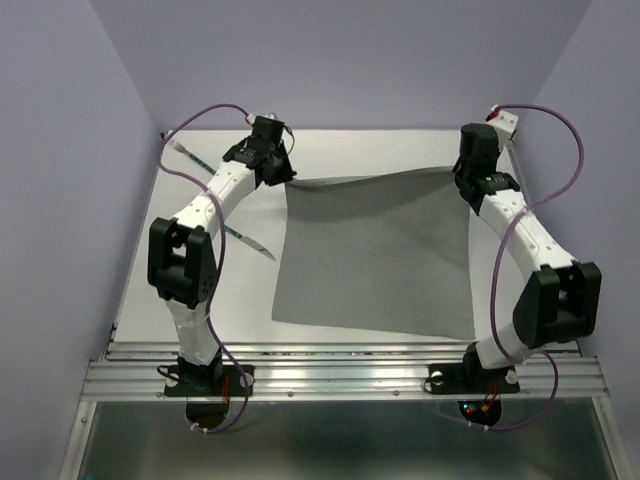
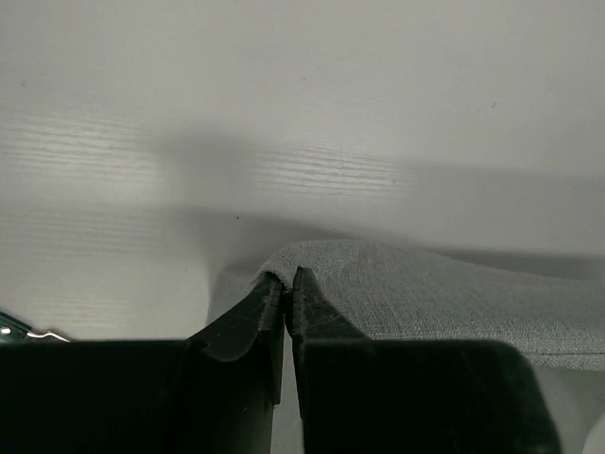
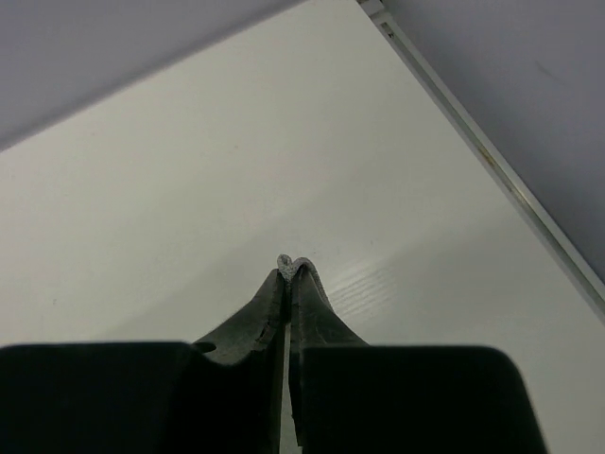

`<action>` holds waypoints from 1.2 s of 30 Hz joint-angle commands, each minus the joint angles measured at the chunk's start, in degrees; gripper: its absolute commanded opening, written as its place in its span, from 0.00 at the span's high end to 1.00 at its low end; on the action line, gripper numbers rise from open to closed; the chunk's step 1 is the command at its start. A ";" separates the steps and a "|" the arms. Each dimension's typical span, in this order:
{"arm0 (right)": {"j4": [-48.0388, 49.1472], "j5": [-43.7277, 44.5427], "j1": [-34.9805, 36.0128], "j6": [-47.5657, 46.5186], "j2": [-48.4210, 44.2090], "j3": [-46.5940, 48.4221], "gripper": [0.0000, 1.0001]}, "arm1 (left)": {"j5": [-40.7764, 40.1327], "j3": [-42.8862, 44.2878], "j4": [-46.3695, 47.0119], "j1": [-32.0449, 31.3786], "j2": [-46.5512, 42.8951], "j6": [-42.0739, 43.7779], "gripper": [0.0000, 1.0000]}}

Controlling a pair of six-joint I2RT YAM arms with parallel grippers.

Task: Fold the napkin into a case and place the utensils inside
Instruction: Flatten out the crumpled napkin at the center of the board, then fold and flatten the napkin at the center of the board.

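The grey napkin [image 1: 380, 255] lies spread as one open sheet on the white table [image 1: 240, 300], and no case is in view. Its two far corners are lifted. My left gripper [image 1: 286, 178] is shut on the far left corner, where cloth [image 2: 425, 293] bunches between the fingertips of the gripper [image 2: 286, 276]. My right gripper [image 1: 463, 172] is shut on the far right corner, and a small tuft of napkin [image 3: 284, 259] pokes out of the tips of the gripper [image 3: 291, 269]. Two teal-handled utensils lie left of the napkin: a knife [image 1: 250, 240] partly under my left arm, and another utensil [image 1: 192, 157] near the far left corner.
Lilac walls close in the table on the left, back and right. A raised metal edge strip [image 3: 492, 161] runs along the table's right side. A ridged metal rail [image 1: 340, 365] crosses the near edge at the arm bases. Purple cables [image 1: 200, 115] loop above both arms.
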 commanded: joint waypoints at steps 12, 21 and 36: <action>12.45 -11.22 -8.66 1.51 29.29 20.89 0.99 | 7.82 30.35 0.75 3.68 24.23 2.48 1.00; 12.37 -17.19 -11.04 2.65 36.16 31.80 0.99 | 11.42 42.58 1.45 6.14 32.77 2.83 1.00; 9.66 -23.71 -11.04 7.48 27.64 22.76 0.99 | 12.74 29.16 2.69 7.28 23.99 4.67 1.00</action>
